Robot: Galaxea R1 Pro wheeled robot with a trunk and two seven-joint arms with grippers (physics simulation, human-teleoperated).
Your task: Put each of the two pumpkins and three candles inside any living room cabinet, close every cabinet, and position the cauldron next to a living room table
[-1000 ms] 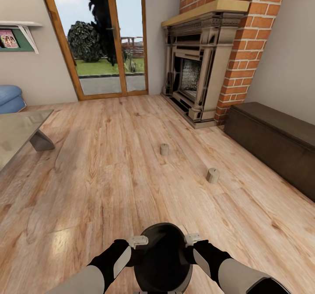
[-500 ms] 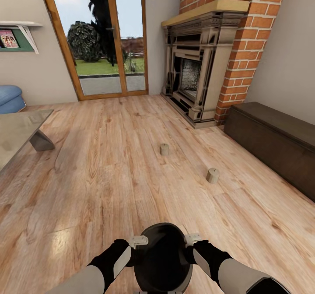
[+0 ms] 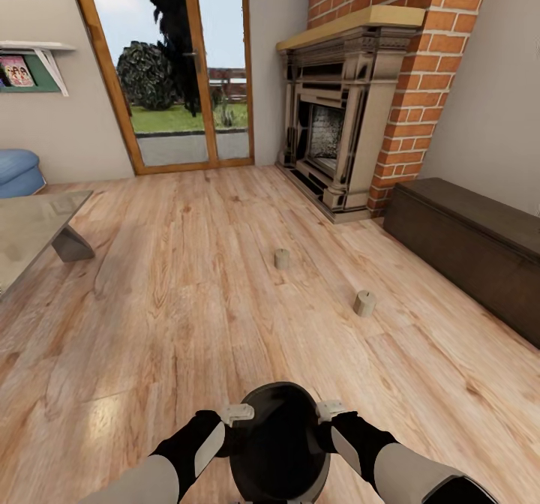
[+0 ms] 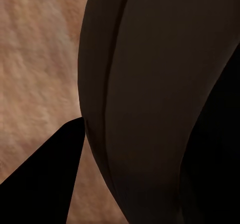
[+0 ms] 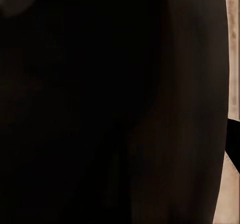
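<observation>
**Black pot held between both hands, two candles on the floor ahead**

I see a big room with a wooden floor [image 3: 187, 279]. A brick fireplace [image 3: 341, 114] stands at the far wall, and glass doors [image 3: 176, 69] beside it look out on a garden. On my right a long, low, dark brown cabinet [image 3: 469, 241] sits against the wall, and its front looks shut. On my left is the corner of the glass desk [image 3: 30, 226] with one grey leg under it. A blue seat [image 3: 16, 170] is behind it.

Right in front of me is the black pot [image 3: 279, 440]. My left hand [image 3: 234, 415] presses on its left side and my right hand [image 3: 330, 412] presses on its right side. I cannot tell how far each hand is open. The pot is well apart from the desk.

Two little tan candles stand on the floor. One candle [image 3: 282, 259] is in the middle. The other candle [image 3: 364, 303] is nearer to the cabinet.
</observation>
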